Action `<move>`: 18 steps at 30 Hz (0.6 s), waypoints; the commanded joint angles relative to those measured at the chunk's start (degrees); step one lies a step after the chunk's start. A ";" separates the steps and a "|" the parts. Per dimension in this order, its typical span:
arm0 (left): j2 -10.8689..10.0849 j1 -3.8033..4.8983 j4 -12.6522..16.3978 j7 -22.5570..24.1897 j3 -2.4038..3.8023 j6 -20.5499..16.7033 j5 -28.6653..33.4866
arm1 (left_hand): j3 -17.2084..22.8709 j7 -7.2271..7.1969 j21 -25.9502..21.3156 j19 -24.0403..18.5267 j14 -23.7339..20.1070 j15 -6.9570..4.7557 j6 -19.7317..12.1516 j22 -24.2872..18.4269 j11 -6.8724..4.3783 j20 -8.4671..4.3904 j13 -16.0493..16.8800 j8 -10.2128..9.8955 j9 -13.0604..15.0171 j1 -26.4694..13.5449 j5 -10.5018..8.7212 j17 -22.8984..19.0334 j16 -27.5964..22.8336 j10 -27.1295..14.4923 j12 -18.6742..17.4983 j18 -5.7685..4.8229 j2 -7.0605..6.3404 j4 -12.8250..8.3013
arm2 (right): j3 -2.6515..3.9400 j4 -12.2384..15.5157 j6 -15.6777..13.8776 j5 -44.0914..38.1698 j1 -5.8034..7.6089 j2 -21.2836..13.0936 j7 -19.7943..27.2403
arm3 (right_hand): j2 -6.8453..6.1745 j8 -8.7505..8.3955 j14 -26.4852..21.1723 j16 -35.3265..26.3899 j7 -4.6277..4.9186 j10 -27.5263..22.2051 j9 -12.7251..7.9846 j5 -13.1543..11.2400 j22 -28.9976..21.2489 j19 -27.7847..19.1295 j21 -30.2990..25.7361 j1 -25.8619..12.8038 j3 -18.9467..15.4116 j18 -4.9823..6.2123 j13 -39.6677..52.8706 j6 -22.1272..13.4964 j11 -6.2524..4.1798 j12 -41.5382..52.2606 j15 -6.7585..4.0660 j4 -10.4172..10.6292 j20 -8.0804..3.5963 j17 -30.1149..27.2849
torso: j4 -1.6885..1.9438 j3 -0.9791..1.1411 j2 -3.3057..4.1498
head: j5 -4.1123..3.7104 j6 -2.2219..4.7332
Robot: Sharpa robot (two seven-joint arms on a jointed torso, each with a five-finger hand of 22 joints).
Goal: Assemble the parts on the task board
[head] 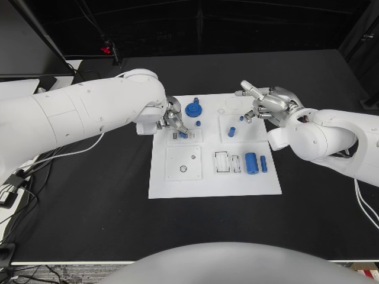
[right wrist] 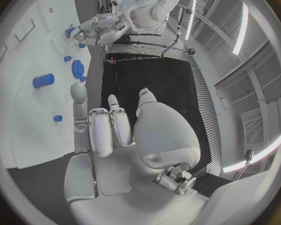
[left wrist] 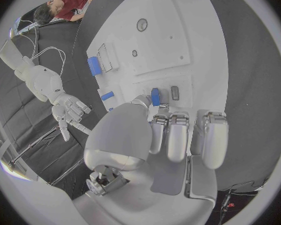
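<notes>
On the black table (head: 87, 207), the left hand (head: 174, 121) pinches a blue part (head: 183, 135); the right hand (head: 266, 106) hovers empty.

Board (head: 214, 180): matt white plate, smooth. Parts (head: 251, 163): smooth blue plastic with a slight sheen. Table (head: 87, 207): matt black surface. Left hand (head: 174, 121) and right hand (head: 266, 103): silvery, metallic-looking finish. Arms (head: 79, 115): glossy white shells.

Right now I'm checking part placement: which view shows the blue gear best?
The head view: the blue gear lies unobstructed on the task board, beside the left hand. The right wrist view shows it small and slanted. In the left wrist view I cannot pick it out.
</notes>
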 commanded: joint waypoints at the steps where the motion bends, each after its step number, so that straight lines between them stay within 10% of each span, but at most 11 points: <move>1: 0.20 -0.50 -0.06 -1.00 -0.24 1.13 -0.06 | 0.19 -0.20 0.18 5.98 5.92 -0.30 0.05 15.05 -0.04 0.15 14.89 -0.32 -0.09 -0.55 -0.28 15.09 0.05 6.18 -0.24 -0.37 -0.16 -0.04 | 0.03 0.20 0.55 0.18 0.07 0.00 0.42 | 0.71 0.24 -0.30 -0.33 -0.08 -0.33 -0.06 0.13 -0.06 -0.38 -0.14 -0.08 -0.31 0.37 6.21 -0.46 -0.08 -0.27 0.01 0.01 -0.17 4.62 | 0.02 0.02 -0.01 | 0.00 -0.02; 13: 0.34 -0.63 -0.03 -1.12 -0.24 1.40 -0.06 | 0.18 -0.19 0.18 5.98 5.92 -0.28 0.03 15.05 -0.04 0.17 14.89 -0.42 -0.03 -1.02 -0.66 15.09 0.05 6.18 -0.24 -0.37 -0.17 -0.07 | 0.03 0.27 0.50 0.18 0.07 -0.08 0.37 | 0.76 0.26 -0.30 -0.32 -0.07 -0.42 -0.05 0.16 -0.07 -0.38 -0.19 -0.07 -0.33 0.37 6.11 -0.45 -0.08 -0.34 0.01 -0.02 -0.18 4.62 | 0.01 0.00 0.01 | -0.11 -0.16; 18: 0.34 -0.65 0.12 -1.62 -0.24 1.41 -0.06 | -0.19 -0.23 0.18 5.98 5.92 -0.28 0.16 15.05 -0.07 0.20 14.89 -0.63 0.23 -2.35 -4.03 15.09 0.05 6.18 -0.24 -0.37 -0.48 -0.06 | 0.03 0.31 0.57 0.18 0.07 -0.13 0.41 | 0.78 0.27 -0.31 -0.32 -0.07 -0.50 -0.05 0.19 -0.07 -0.38 -0.21 -0.06 -0.34 0.37 6.04 -0.45 -0.08 -0.40 0.01 -0.02 -0.18 4.61 | 0.03 0.01 0.01 | -0.16 -0.20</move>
